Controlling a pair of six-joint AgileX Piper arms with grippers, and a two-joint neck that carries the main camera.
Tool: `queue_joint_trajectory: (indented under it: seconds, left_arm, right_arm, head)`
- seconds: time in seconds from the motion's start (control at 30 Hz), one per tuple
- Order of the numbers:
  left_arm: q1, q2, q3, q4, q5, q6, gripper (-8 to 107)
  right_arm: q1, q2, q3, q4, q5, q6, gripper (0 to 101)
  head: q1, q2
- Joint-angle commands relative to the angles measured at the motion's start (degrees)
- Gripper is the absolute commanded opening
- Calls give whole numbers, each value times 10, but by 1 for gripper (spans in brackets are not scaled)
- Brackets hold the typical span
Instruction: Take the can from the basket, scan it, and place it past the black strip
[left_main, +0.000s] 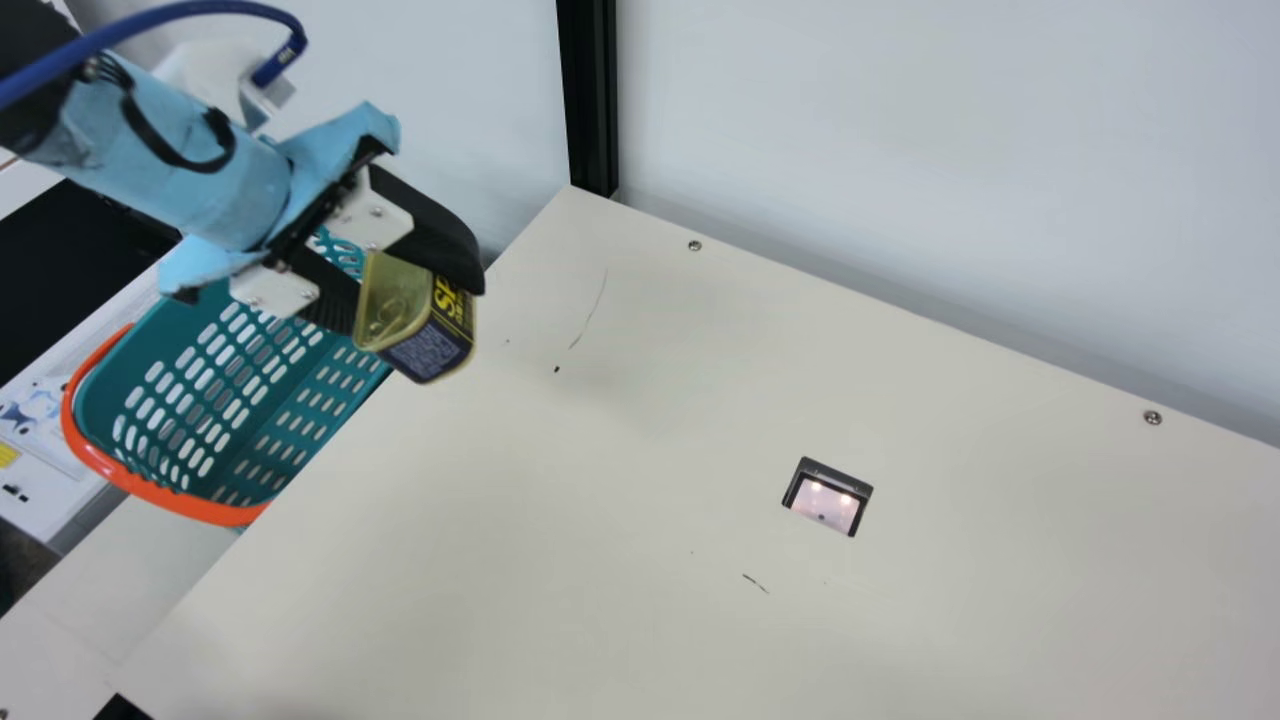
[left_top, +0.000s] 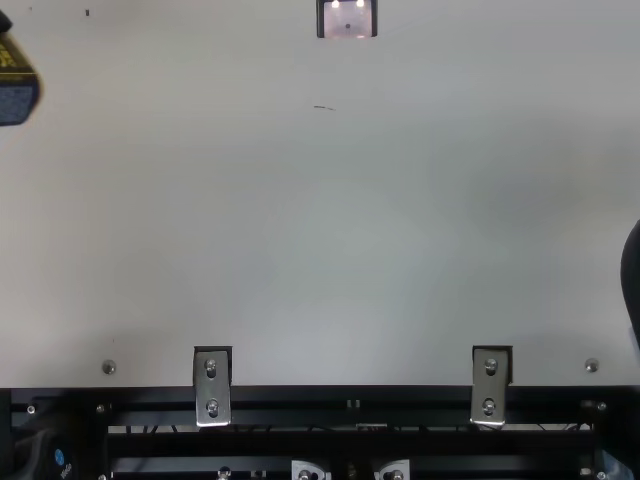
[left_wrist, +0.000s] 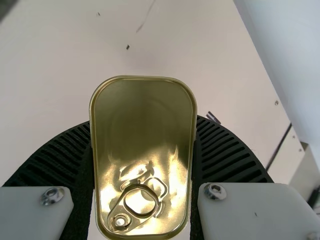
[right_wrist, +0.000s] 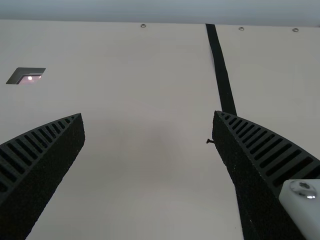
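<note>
The basket (left_main: 240, 400) is set beside the counter (left_main: 600, 500). By the left gripper (left_main: 412, 300), the can (left_main: 430, 335) is clasped between both fingers above the counter, its label printed in yellow and pale lettering. Farther right, the scanner (left_main: 825, 503) is sunk in, then the black strip (right_wrist: 222, 75) is laid; the right gripper (left_top: 632, 280) is spread.

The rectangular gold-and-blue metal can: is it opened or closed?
Closed: the can shows an unbroken gold lid, with its metal pull ring attached.
</note>
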Motion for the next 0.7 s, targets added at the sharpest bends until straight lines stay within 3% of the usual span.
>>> queue_joint_trajectory:
  seconds: [0.0, 0.67]
  left_arm:
    - [-3, 5, 9, -18, 1, -10, 10]
    - [-32, 25, 151, -142, 1, 5, 10]
  right_arm:
    - [0, 0, 0, 0, 0, 0, 101]
    - [0, 0, 0, 0, 0, 0, 101]
  head:
    - [-18, 6]
    - [-18, 6]
